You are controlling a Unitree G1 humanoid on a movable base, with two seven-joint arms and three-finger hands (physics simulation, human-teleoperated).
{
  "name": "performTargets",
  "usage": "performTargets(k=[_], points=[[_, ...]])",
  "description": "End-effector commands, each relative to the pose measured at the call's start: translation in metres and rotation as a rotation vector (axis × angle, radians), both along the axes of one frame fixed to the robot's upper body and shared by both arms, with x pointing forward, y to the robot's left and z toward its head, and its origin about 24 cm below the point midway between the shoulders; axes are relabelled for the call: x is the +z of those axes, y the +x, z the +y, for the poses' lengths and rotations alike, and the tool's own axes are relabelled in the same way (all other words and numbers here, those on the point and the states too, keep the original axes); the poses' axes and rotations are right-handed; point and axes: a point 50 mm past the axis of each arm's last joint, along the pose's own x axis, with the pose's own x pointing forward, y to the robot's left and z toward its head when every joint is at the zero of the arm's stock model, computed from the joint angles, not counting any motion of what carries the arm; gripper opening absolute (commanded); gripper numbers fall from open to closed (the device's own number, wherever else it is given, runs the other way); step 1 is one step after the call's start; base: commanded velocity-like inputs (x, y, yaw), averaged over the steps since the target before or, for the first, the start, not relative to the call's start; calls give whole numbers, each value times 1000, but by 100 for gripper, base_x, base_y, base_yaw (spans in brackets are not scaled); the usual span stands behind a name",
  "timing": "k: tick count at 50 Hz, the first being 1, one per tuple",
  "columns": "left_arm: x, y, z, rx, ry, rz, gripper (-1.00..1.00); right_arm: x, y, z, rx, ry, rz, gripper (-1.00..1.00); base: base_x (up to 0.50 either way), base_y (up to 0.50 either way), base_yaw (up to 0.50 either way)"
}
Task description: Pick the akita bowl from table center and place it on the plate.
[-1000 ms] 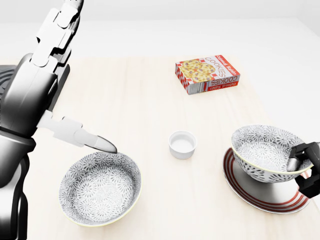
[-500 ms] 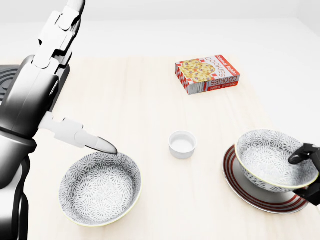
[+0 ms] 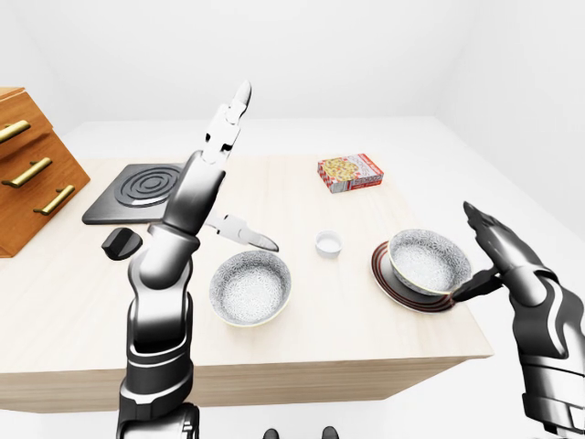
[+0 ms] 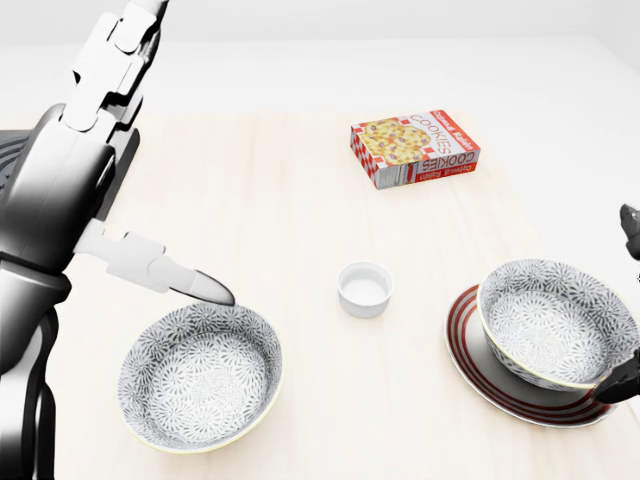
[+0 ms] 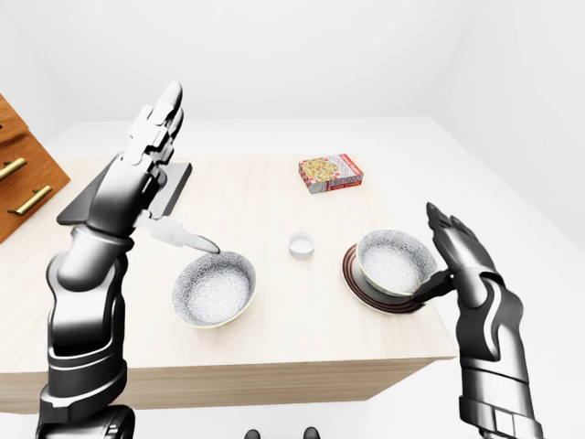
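The akita bowl (image 4: 556, 322) sits on the plate (image 4: 468, 352), lower right. The right hand (image 5: 464, 258) is beside it, fingers spread. The left hand (image 5: 144, 154) is likewise spread, upper left.

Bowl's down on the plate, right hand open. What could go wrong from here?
1. The right robot hand has its thumb close under the rim of the akita bowl; a careless retreat could drag or tip it.
2. The plate lies near the right edge of the table in the left-eye view, so a nudge might push both off.
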Motion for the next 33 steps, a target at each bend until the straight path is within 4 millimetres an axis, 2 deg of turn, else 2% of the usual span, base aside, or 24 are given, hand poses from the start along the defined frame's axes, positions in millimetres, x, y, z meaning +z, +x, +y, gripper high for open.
performTargets(k=[1, 4, 7, 9, 13, 18, 24, 33], points=[[9, 0, 0, -8, 4, -31, 100, 89, -4, 60, 276, -88, -197, 100, 0, 0, 0], [15, -1, 0, -11, 4, -55, 100, 119, 1, 85, 366, -137, -289, 100, 0, 0, 0], [23, -3, 0, -17, -1, -89, 100, 150, -5, 108, 466, -123, -452, 100, 0, 0, 0], [26, -4, 0, -21, -7, -102, 100, 157, -8, 120, 527, -82, -525, 100, 0, 0, 0], [31, -8, 0, -28, -20, -129, 100, 155, -17, 133, 578, 48, -668, 100, 0, 0, 0], [35, -15, 0, -38, -51, -163, 100, 157, -37, 135, 617, 228, -850, 100, 0, 0, 0], [33, -18, 1, -42, -90, -167, 100, 145, -46, 141, 631, 344, -889, 100, 0, 0, 0], [31, -19, 4, -36, -117, -164, 100, 143, -49, 146, 644, 401, -916, 100, 0, 0, 0]])
